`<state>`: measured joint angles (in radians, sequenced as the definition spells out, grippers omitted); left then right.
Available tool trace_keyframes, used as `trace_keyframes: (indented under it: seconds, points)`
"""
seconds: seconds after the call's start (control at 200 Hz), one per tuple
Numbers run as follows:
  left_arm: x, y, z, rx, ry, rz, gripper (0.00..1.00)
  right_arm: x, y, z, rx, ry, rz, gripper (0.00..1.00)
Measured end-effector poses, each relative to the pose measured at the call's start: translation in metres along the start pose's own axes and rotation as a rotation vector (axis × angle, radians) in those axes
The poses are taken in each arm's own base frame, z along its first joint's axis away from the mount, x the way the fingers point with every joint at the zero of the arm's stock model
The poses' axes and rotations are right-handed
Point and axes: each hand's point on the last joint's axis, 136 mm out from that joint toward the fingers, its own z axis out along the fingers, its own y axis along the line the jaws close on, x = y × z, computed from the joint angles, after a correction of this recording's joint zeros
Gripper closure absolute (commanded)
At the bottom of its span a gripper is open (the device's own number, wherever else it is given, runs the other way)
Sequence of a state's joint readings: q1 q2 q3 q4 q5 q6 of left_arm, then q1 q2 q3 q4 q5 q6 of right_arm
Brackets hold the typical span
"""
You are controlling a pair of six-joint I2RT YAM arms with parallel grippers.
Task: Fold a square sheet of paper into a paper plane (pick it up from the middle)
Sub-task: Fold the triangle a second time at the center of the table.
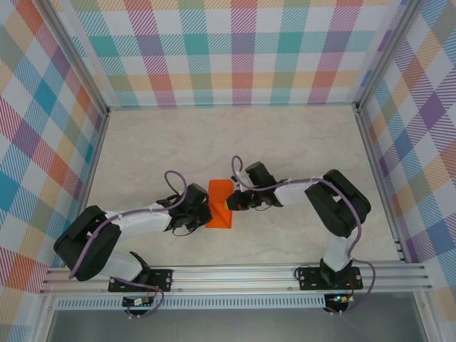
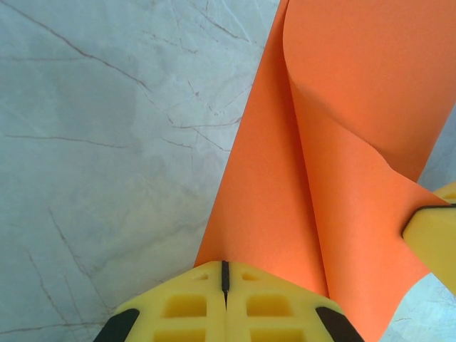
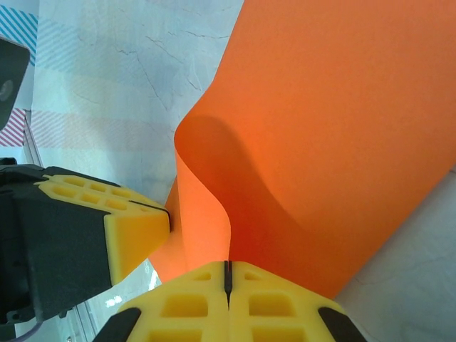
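Note:
The square sheet of paper (image 1: 219,205) is bright orange and lies mostly on the table between my two grippers, bent into a loose curl. My left gripper (image 1: 204,211) pinches its left edge. In the left wrist view the yellow fingertips (image 2: 206,285) are pressed together at that gripper (image 2: 225,268), and the sheet (image 2: 285,185) runs away from them. My right gripper (image 1: 232,202) pinches the opposite edge. There too the jaws of the gripper (image 3: 228,268) are shut, and the sheet (image 3: 335,142) rises in a curved wave. The paper plane is out of view.
The pale marbled tabletop (image 1: 235,142) spreads behind the paper. Chequered walls (image 1: 235,50) and metal frame posts enclose it on three sides. A metal rail (image 1: 235,274) carrying both arm bases runs along the near edge.

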<state>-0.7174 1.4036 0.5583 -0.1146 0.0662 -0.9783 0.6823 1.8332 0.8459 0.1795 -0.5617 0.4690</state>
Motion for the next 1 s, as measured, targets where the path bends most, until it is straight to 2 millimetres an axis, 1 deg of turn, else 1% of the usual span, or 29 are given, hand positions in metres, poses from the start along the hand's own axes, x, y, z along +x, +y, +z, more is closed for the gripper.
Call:
trace_keyframes:
  seconds: [0.525, 0.865, 1.0]
  points:
    - [-0.001, -0.001, 0.001, -0.012, 0.006, 0.003, 0.96, 0.002, -0.013, 0.006, 0.048, 0.029, -0.027, 0.94]
    - [0.000, -0.001, 0.001, -0.016, 0.008, 0.006, 0.96, -0.006, -0.011, 0.007, 0.056, 0.033, -0.046, 0.95]
    - [-0.001, -0.001, 0.001, -0.019, 0.010, 0.005, 0.96, -0.003, -0.015, 0.009, 0.060, 0.043, -0.040, 0.94]
